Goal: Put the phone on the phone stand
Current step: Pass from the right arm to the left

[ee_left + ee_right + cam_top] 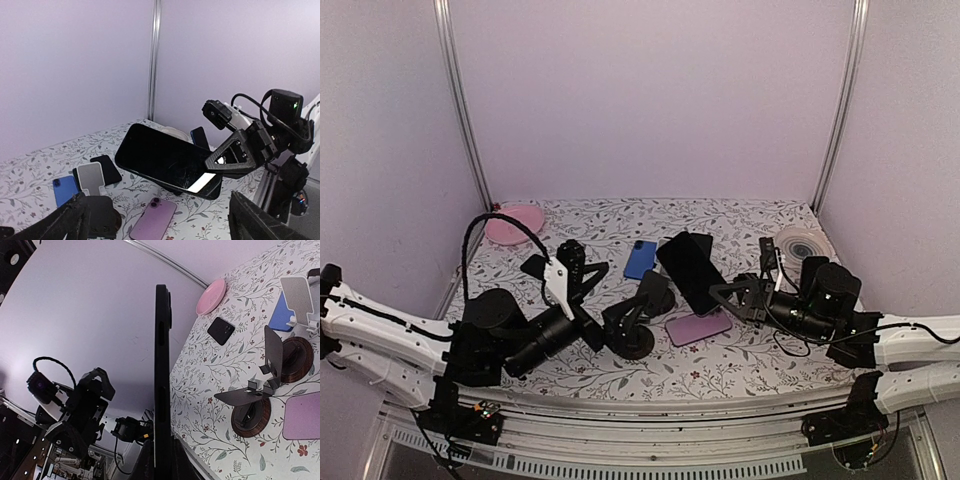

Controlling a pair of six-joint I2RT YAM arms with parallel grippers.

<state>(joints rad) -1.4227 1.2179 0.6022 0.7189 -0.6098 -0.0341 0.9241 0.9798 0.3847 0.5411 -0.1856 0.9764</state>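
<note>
The right gripper (728,295) has its jaws pressed together on the black phone (692,268), and it grips the phone at the lower end, near one short edge. The phone is in the air above the flowered table (740,215), tilted, with the dark screen looking up and toward the left arm. In the right wrist view the phone is seen from its thin edge, as one straight dark bar that rises from between the fingers. The left gripper (565,268) has its jaws spread very wide, and nothing is between them. In its own wrist view the two black fingers (65,225) stand at the bottom corners, with the table between them. The phone stand (640,320), black with a round base, stands on the table between the two grippers, just beside the lower left side of the raised phone. From the left wrist view the phone seems to hang free of it, but I cannot tell this for sure. A second stand (292,357) with a round base is near the first. A purple phone (698,327) lies flat under the held phone, a blue phone (640,258) lies farther back, and a pink plate (515,222) is in the far left corner.
</note>
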